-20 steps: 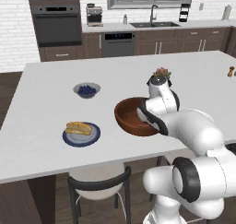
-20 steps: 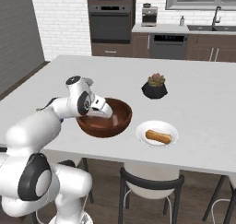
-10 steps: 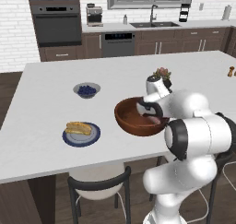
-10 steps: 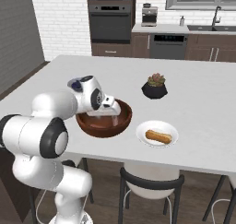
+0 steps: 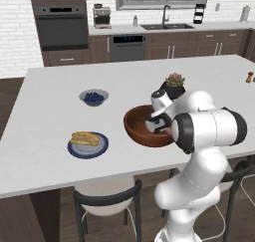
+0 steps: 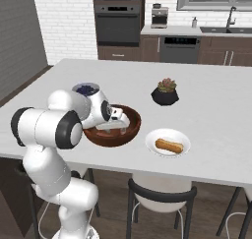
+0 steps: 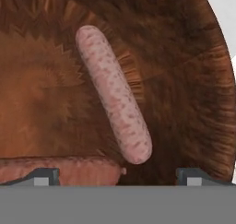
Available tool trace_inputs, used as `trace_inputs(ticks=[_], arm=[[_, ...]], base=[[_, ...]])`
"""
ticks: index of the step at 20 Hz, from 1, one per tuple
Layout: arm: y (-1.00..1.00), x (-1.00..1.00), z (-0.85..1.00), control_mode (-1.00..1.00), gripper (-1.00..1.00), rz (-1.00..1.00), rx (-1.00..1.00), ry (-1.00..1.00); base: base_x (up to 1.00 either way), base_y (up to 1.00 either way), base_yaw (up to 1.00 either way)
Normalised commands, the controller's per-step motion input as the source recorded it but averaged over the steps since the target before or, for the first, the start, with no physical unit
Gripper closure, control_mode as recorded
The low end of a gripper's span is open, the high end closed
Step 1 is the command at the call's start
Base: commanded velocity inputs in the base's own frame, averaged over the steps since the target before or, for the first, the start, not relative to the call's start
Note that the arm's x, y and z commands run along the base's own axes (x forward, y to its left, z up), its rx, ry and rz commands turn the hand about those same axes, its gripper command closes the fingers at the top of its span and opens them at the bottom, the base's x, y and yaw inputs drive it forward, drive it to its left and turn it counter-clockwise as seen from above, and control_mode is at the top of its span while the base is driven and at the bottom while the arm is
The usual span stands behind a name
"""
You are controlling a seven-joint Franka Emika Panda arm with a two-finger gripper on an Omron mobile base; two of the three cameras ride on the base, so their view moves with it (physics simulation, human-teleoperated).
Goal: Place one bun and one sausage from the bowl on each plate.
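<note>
Claw (image 7: 115, 174) spread wide inside the bowl (image 7: 193, 98), gripping nothing.
One sausage (image 7: 113, 93) lies slanted on the bowl floor between the fingertips (image 7: 42, 176); a second sausage (image 7: 69, 169) lies just by the left tip.

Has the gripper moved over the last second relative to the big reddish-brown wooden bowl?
Yes. The gripper has shifted within the hollow of the reddish-brown wooden bowl, jaws open over two pinkish sausages.

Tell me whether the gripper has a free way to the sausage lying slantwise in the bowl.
Probably yes: the open gripper hangs inside the bowl, and nothing covers the slanted sausage. A second sausage lies nearer, at the fingertips.
</note>
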Motion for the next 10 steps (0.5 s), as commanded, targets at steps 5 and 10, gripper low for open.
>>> trace_inputs(ticks=[5,10], arm=[[-0.14,0.14,-0.03,-1.0,-1.0,0.0,0.0,0.01],[-0.03,0.32,-0.29,-1.0,-1.0,0.0,0.0,-0.01]], base=[[0.0,0.0,0.0],[0.0,0.0,0.0]])
